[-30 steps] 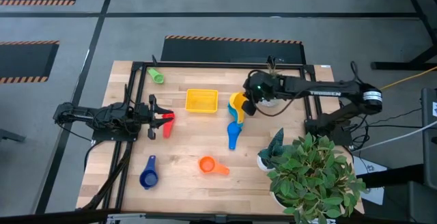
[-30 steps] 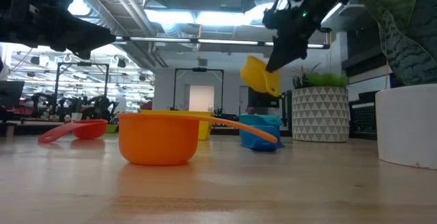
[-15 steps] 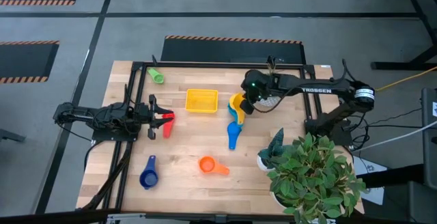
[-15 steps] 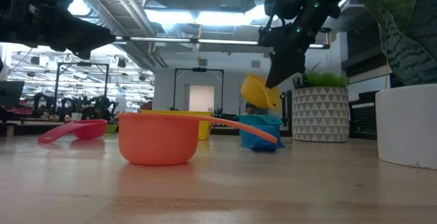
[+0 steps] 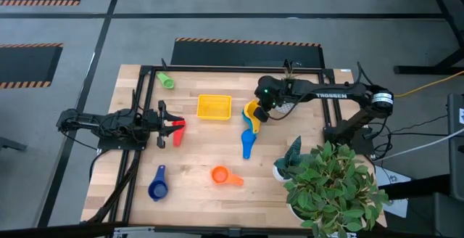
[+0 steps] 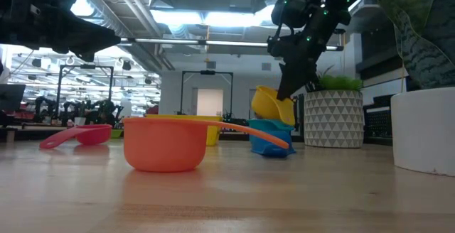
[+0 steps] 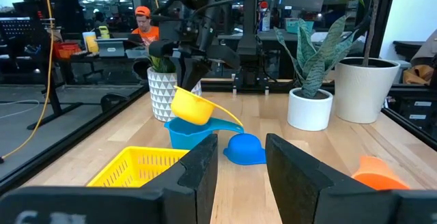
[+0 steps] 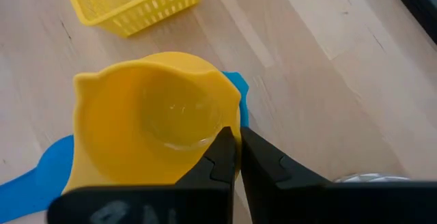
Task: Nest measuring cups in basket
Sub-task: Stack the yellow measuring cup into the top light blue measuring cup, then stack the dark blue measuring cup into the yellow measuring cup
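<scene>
My right gripper [image 5: 259, 113] is shut on a yellow measuring cup [image 6: 273, 104], just over the light blue cup [image 6: 270, 135] near the table's middle. The blue cup [image 5: 246, 148] lies bowl down beside them. The yellow basket [image 5: 214, 107] stands left of these on the table. The orange cup [image 5: 221, 175] and dark blue cup [image 5: 156, 188] sit toward the near edge, and the green cup [image 5: 167, 81] toward the far edge. My left gripper [image 7: 242, 159] hangs open above the table's left side, with the red cup [image 5: 178, 130] lying by its fingertips. My right gripper pinches the yellow cup's rim [image 8: 229, 123], one finger inside the bowl and one outside. It comes from above, slanting in from the table's right. The cup [image 7: 194, 106] is tilted, its underside down at the light blue cup's rim [image 7: 186, 123]; whether they touch I cannot tell.
A white patterned pot [image 6: 333, 119] stands behind the right gripper near the far right. A snake plant in a white pot [image 5: 290, 162] and a bushy plant [image 5: 337, 187] fill the near right corner. Bare wood lies between the basket and the near cups.
My right gripper has moved down and slightly toward the table's left, carrying the yellow cup from well above the light blue cup down to its rim. The fingers have stayed shut on the cup.
</scene>
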### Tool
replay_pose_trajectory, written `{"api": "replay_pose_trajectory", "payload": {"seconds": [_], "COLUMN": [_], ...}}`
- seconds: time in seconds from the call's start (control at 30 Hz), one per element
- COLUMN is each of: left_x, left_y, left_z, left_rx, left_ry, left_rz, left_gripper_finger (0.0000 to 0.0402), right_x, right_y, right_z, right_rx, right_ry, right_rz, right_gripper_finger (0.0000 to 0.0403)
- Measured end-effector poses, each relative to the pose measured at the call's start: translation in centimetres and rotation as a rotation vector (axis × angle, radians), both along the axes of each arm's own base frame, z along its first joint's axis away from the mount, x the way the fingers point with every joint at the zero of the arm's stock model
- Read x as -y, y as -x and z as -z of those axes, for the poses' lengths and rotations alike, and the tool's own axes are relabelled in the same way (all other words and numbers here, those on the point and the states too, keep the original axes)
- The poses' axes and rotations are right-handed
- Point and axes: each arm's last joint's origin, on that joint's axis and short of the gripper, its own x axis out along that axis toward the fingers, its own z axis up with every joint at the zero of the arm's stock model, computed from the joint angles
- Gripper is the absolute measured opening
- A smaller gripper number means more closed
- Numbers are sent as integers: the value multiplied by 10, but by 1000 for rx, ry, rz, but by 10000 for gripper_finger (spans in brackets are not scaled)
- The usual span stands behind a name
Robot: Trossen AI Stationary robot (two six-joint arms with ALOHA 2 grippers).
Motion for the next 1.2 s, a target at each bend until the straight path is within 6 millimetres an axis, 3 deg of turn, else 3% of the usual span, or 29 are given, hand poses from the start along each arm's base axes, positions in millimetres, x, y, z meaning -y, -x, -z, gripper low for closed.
{"api": "replay_pose_trajectory", "payload": {"seconds": [0.23, 0.8, 1.07, 1.2], "left_x": [0, 0, 0, 0], "left_y": [0, 0, 0, 0], "left_z": [0, 0, 0, -5], "left_rx": [-1, -1, 6, 69], "left_ry": [0, 0, 3, 121], "left_rz": [0, 0, 0, 6], "left_gripper_finger": [117, 117, 117, 117], "right_x": [0, 0, 0, 0], "right_y": [0, 0, 0, 0], "right_z": [0, 0, 0, 0], "right_rx": [0, 1, 2, 2], "right_ry": [0, 1, 1, 1], "right_rz": [0, 1, 0, 0], "right_gripper_finger": [34, 135, 138, 138]}}
